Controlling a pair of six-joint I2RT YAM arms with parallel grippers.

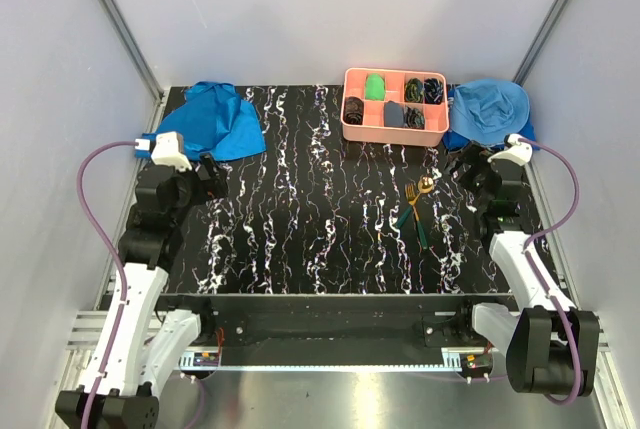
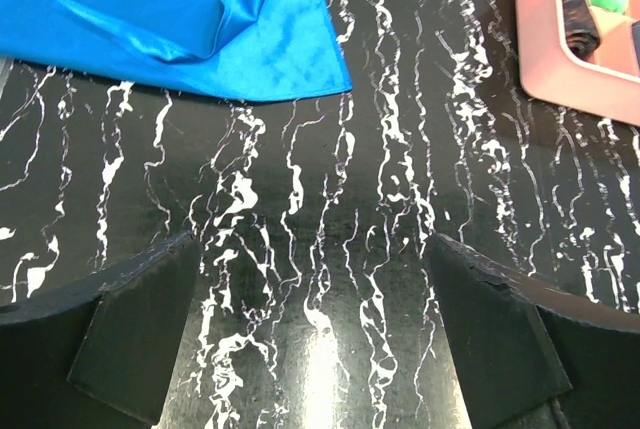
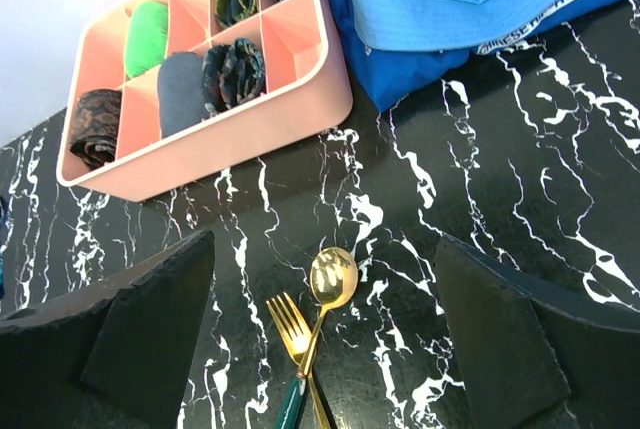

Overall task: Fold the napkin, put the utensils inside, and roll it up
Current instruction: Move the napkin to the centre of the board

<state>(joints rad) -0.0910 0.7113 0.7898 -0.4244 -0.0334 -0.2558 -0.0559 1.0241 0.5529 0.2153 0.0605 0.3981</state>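
The napkin [image 1: 215, 121], a thin royal-blue cloth, lies crumpled at the table's back left; it also shows in the left wrist view [image 2: 200, 19]. The gold fork [image 1: 411, 193] and spoon [image 1: 426, 184] lie crossed at centre right, their dark green handles toward the front. My left gripper [image 1: 215, 174] is open and empty just in front of the napkin, above bare table [image 2: 310, 249]. My right gripper [image 1: 470, 171] is open and empty, to the right of the utensils. In the right wrist view the spoon [image 3: 333, 277] and fork [image 3: 290, 327] lie below the open jaws [image 3: 325, 249].
A pink compartment tray [image 1: 395, 134] holding rolled fabric items stands at the back centre and shows in the right wrist view [image 3: 200, 164]. A sky-blue hat [image 1: 487, 109] on darker blue fabric lies at the back right. Grey walls close in three sides.
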